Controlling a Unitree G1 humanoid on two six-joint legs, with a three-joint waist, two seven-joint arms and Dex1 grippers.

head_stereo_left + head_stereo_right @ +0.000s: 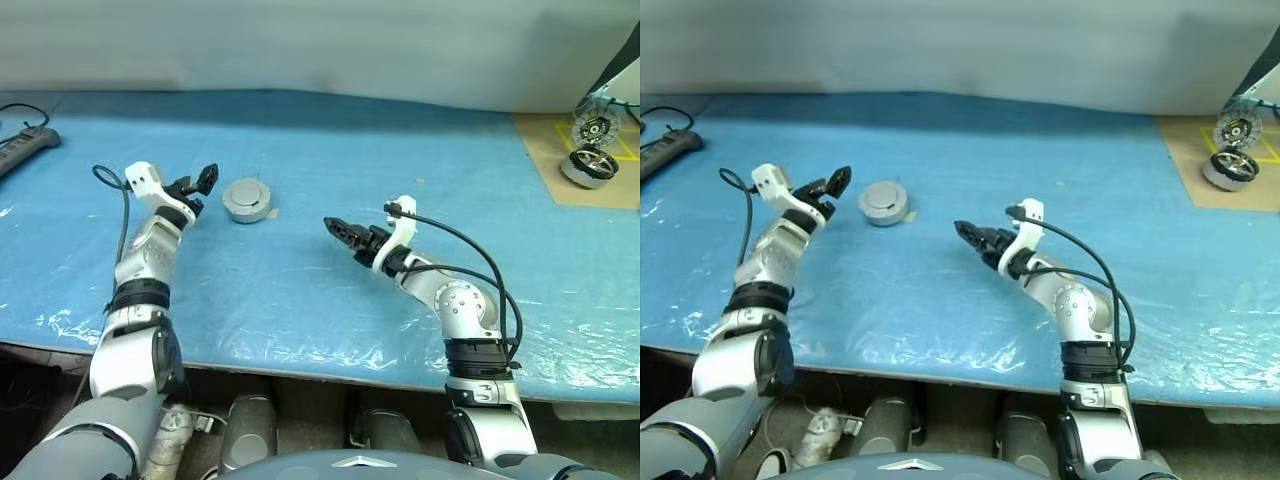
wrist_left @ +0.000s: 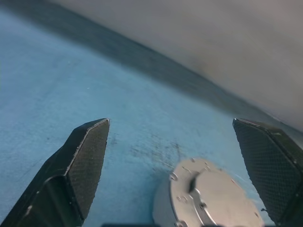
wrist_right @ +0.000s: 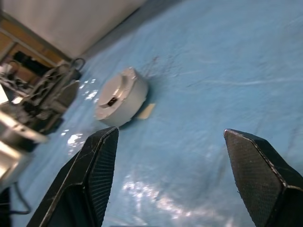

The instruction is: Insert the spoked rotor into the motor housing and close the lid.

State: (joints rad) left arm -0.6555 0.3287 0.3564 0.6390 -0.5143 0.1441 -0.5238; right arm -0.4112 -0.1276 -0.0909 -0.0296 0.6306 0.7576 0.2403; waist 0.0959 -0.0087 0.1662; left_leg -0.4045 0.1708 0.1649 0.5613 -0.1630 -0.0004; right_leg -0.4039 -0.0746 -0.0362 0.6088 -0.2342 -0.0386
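Note:
The motor housing (image 1: 247,200) sits on the blue table cover as a squat round grey cup. Its lid (image 2: 213,194) lies flat on top, smooth grey face up with a small dark slot. The spoked rotor is hidden. My left gripper (image 1: 203,179) hovers just left of the housing, open, with nothing between its fingers (image 2: 90,156). The housing shows low between them in the left wrist view. My right gripper (image 1: 338,230) is open and empty, well to the right of the housing (image 3: 120,97) and pointing toward it.
A small beige scrap (image 3: 146,111) lies against the housing's base. A dark power strip (image 1: 22,147) with a cable sits at the far left. At the far right, a brown board (image 1: 560,150) with yellow markings carries two round metal parts (image 1: 590,165). A pale wall stands behind the table.

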